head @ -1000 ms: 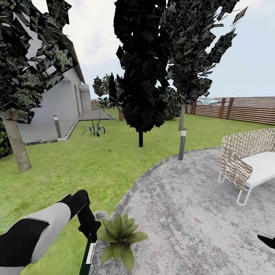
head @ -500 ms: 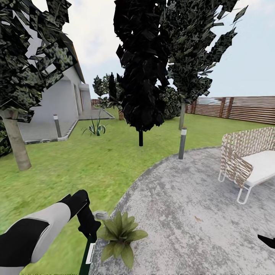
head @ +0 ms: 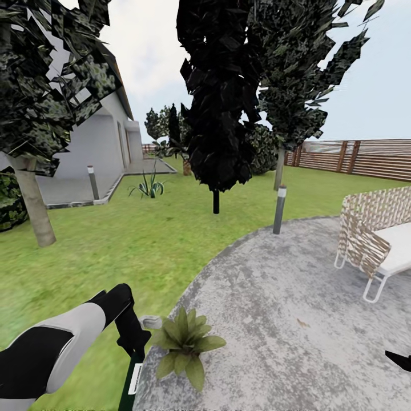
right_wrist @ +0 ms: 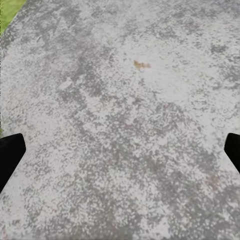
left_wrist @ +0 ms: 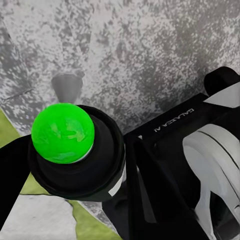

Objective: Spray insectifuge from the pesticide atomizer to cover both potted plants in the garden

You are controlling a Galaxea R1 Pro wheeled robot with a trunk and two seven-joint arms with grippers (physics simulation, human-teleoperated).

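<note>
Pesticide atomizer [head: 132,374] in left tool [head: 135,342], beside potted plant [head: 185,345] at patio [head: 285,319] edge.

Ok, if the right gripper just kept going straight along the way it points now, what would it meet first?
The grey paved patio. In the right wrist view the fingertips are spread wide with bare paving between and ahead of them. Nothing else lies in that line; how far off the paving is, I can't tell.

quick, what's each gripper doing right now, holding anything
Left gripper: shut on the pesticide atomizer, beside the potted plant.
Right gripper: open, holding nothing, over the paved patio.
</note>
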